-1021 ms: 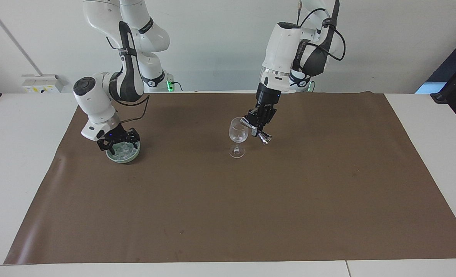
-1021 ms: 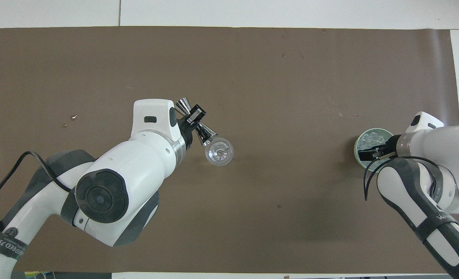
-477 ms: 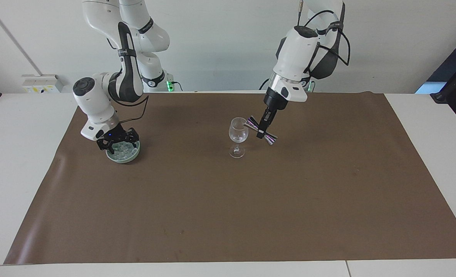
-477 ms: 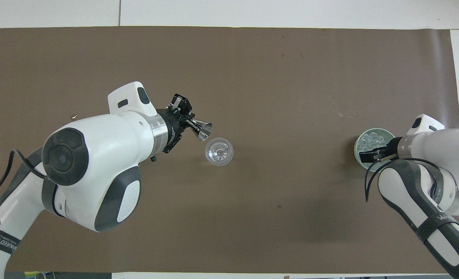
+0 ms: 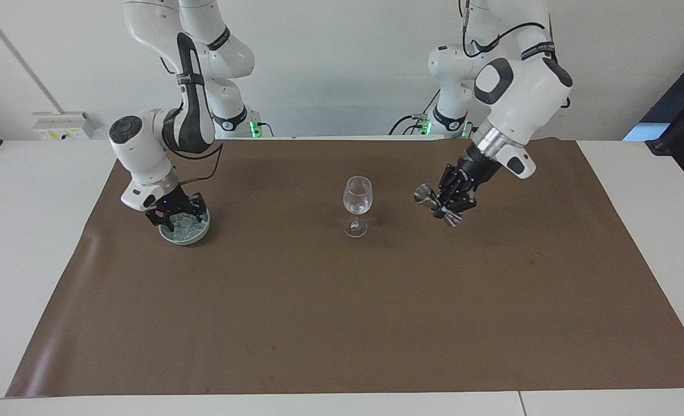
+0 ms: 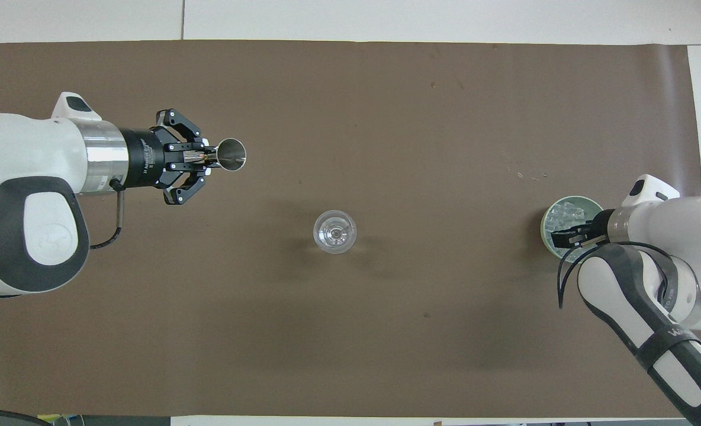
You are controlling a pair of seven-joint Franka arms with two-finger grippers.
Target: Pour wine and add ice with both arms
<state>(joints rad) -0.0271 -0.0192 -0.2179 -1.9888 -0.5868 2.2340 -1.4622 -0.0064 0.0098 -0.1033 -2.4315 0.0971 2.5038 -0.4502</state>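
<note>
hovering over the pale green bowl (image 5: pixel 185 228) at the right arm's end, your right gripper (image 5: pixel 176 212) has the ice (image 5: pixel 183 223) directly beneath; its jaws are mostly open. left gripper (image 5: pixel 452 199) pinches the steel jigger (image 5: pixel 438 205).

left gripper (image 6: pixel 205 158): clamps steel jigger (image 6: pixel 231 155) over mat | glass (image 6: pixel 334 231): mid-mat | right gripper (image 6: pixel 563 239): over ice (image 6: pixel 565 214) in green bowl (image 6: pixel 547 222)

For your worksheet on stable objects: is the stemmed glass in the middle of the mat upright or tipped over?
Upright. The stemmed glass stands on its foot with the bowl straight above; from overhead its rim is a full circle.
</note>
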